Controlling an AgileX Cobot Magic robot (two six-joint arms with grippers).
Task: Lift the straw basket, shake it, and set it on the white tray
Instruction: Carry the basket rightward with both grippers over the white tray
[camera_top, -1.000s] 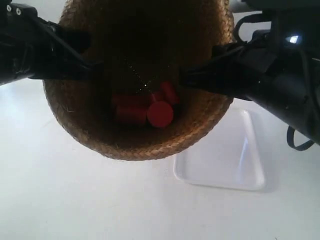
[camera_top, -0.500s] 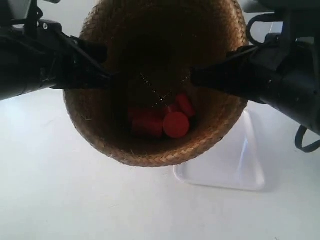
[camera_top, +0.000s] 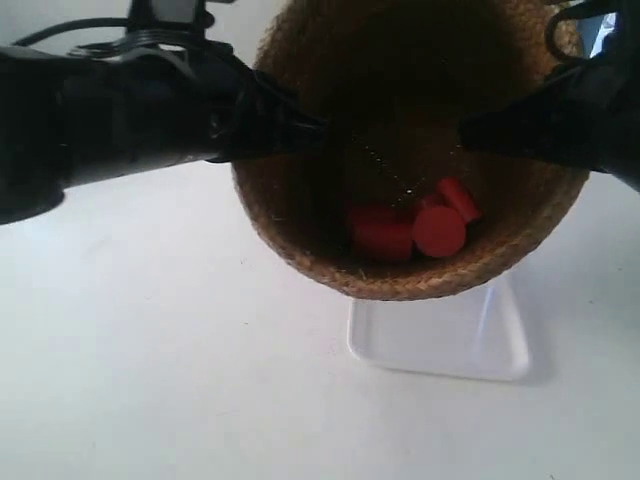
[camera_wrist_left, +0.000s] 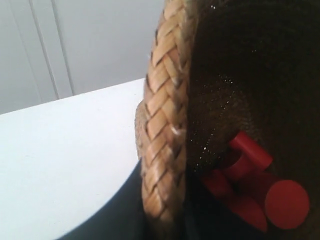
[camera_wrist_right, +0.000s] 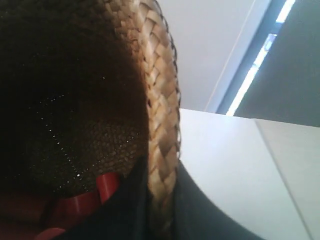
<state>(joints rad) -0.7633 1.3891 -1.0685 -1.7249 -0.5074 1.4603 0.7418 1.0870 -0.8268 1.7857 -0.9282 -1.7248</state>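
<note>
Over the white tray's far edge, straw basket (camera_top: 300, 225): held in the air, clear of the table (camera_top: 150, 350), mouth tipped toward the exterior camera. Its lower rim hides most of that far edge.
White tray (camera_top: 440, 345): flat on the table, near edge and both near corners in plain sight. I log it in the same spot as a second ago.
Load: red cylinders (camera_top: 415, 225) heaped at the low side of the basket's dark inside.
Left gripper (camera_wrist_left: 162, 220): narrow, pinched on the braided rim, with a dark finger on either side of it.
Right gripper (camera_wrist_right: 160, 215): narrow too, clamped on the rim, one finger inside the basket and one outside.
Exterior arms: the arm at the exterior view's left and the arm at the exterior view's right meet the rim on opposite sides.
Change: over the last second the basket has travelled toward the exterior view's right and slightly up. The arm at that view's left now reaches further across the frame. The cylinders have kept to the same heap.
</note>
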